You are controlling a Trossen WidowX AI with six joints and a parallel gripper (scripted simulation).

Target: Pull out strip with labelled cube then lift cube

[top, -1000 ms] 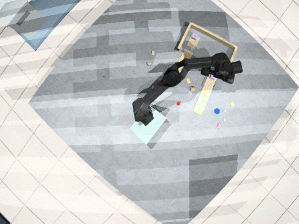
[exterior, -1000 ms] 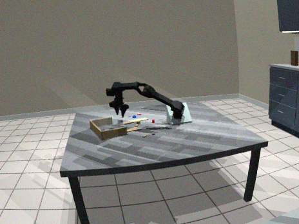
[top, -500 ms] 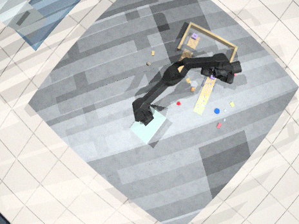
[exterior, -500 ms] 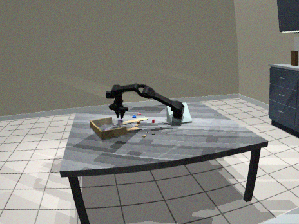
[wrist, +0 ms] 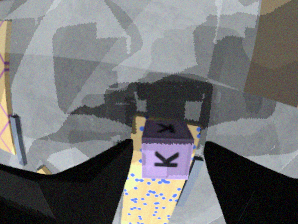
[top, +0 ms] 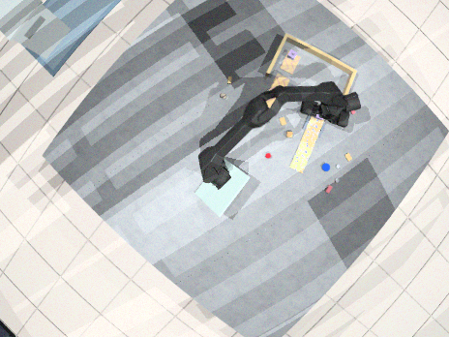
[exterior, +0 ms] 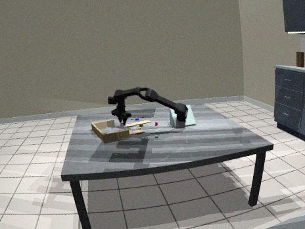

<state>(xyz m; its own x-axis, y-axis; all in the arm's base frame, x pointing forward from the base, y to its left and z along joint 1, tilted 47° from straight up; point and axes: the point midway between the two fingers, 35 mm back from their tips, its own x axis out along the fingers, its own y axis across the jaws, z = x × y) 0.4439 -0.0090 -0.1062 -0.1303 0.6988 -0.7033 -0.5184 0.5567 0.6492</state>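
Note:
A strip with blue dots [top: 307, 145] [exterior: 139, 123] [wrist: 150, 202] runs out from the frame's open side between low grey guides. A purple cube [top: 318, 116] [wrist: 167, 159] marked K sits on its inner end. My gripper [top: 321, 113] [exterior: 122, 124] [wrist: 169, 145] is partly open, pointing down, with its fingers on either side of the cube and gaps left between. A second strip [top: 290, 64] [wrist: 4, 100] with purple zigzag lines lies to the side and shows in parts with a dark band between them. Another purple cube [top: 292, 54] is on its inner end; its label is unreadable.
A low wooden frame [top: 321, 52] [exterior: 115, 136] stands around the inner ends; its wall [wrist: 275, 55] is close by in the wrist view. Small wooden blocks [top: 289, 134], a red piece [top: 268, 155] [exterior: 156, 124], a blue disc [top: 326, 167] [exterior: 137, 119] and a pink block [top: 329, 189] lie about.

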